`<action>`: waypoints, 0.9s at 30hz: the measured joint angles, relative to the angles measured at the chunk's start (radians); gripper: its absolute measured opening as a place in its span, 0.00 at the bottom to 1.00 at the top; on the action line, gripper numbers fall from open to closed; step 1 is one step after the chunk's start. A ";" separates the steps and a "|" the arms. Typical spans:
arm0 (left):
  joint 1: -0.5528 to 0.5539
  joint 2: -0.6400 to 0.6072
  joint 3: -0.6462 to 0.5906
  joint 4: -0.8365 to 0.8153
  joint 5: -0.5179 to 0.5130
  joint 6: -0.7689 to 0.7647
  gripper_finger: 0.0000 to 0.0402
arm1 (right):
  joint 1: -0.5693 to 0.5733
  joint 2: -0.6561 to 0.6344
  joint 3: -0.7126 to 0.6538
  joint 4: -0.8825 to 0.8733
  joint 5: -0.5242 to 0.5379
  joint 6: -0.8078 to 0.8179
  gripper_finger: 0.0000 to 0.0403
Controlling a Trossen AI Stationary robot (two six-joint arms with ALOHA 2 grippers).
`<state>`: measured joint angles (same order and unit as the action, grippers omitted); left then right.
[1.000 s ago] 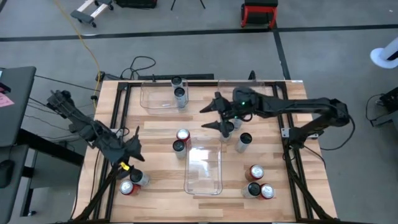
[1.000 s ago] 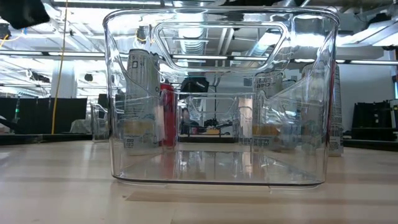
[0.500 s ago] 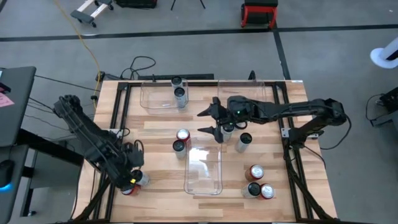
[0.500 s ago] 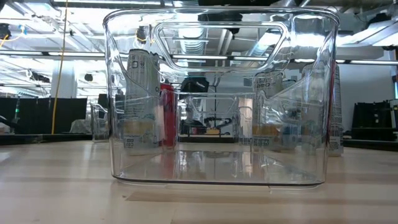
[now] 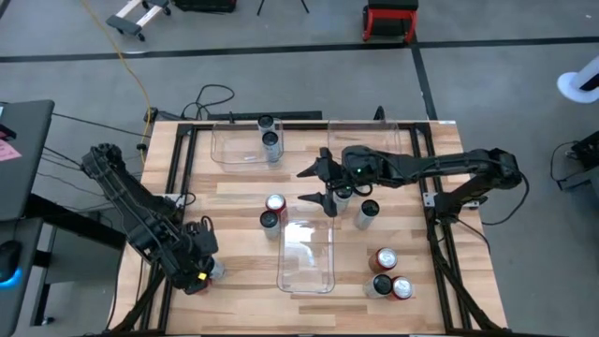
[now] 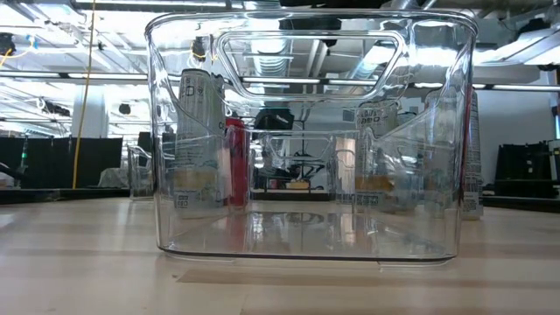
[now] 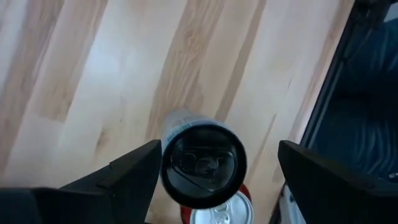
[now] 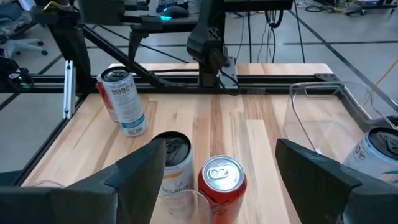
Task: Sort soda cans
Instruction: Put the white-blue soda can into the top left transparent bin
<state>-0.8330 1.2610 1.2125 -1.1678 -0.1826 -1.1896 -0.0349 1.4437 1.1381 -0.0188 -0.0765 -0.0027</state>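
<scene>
My left gripper (image 5: 198, 266) hangs open near the table's near left corner, pointing steeply down over a dark-topped silver soda can (image 7: 204, 163). Its fingers stand on either side of the can, clear of it. A red can (image 7: 214, 213) stands right beside that one. My right gripper (image 5: 314, 184) is open and nearly level over the table's middle. It faces a red can (image 8: 222, 180) and a silver can (image 8: 171, 165) that stand upright ahead of it. Two more cans (image 5: 355, 203) stand under the right arm. Three cans (image 5: 387, 274) stand at the near right.
A clear bin (image 5: 307, 255) stands empty at the near middle and fills the low view (image 6: 306, 254). A second bin (image 5: 236, 145) at the far left holds two cans (image 5: 270, 133). A third bin (image 5: 402, 136) lies partly under the right arm.
My left gripper has swung toward the near edge and tipped steeply down, ending over the two cans at the near left. My right gripper has shifted a little toward the near edge. Both stay open. No can has moved.
</scene>
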 joint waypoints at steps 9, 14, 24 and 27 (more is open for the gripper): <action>0.000 0.000 0.000 0.014 0.015 -0.002 0.79 | 0.000 0.000 0.000 -0.047 0.000 -0.006 0.80; -0.005 0.002 -0.028 0.031 0.011 0.023 0.79 | 0.001 0.000 0.000 -0.058 0.000 -0.006 0.80; -0.010 0.013 -0.037 0.029 0.019 0.048 0.79 | 0.002 0.001 0.000 -0.057 0.000 0.002 0.80; -0.011 0.015 -0.037 0.028 0.024 0.052 0.79 | 0.002 0.001 0.000 -0.057 0.000 0.003 0.80</action>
<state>-0.8436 1.2758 1.1759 -1.1397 -0.1586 -1.1374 -0.0326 1.4448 1.1385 -0.0761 -0.0765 0.0003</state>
